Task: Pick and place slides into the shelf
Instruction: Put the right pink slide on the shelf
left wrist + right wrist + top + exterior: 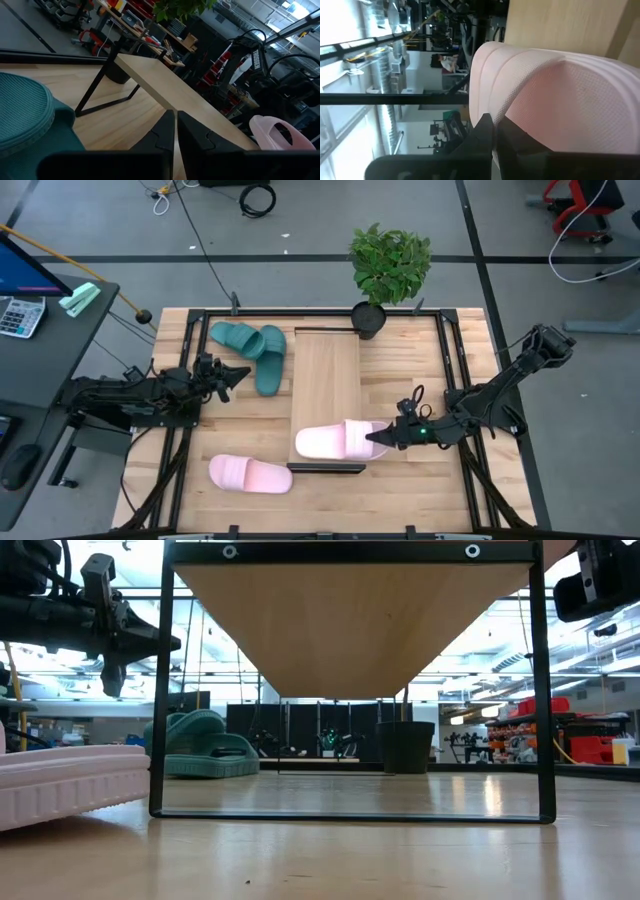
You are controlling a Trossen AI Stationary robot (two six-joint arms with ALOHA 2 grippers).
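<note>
The shelf (325, 380) is a raised light wood board on a dark frame at the table's middle. One pink slide (335, 442) lies crosswise on its near end, its strap end overhanging the right edge. The other pink slide (250, 474) lies on the table left of the shelf's near end. Two teal slides (250, 345) rest on the table by the shelf's far left side. My left gripper (238, 374) is shut in the air near the teal slides (25, 115). My right gripper (380, 437) is shut, its tips at the pink slide's strap end (545, 85). My right gripper comes level from the table's right with shut fingers (487, 127) at the strap end (368, 438) of the pink slide on the shelf. The fingers themselves hide the meeting point, so I cannot tell whether they touch it. The slide lies flat on the board.
A potted plant (385, 275) stands at the shelf's far end. A dark frame (180, 380) runs around the tabletop. In the low view the shelf's legs (157, 690) rise from the table, with the pink slide (60, 790) on the near left.
</note>
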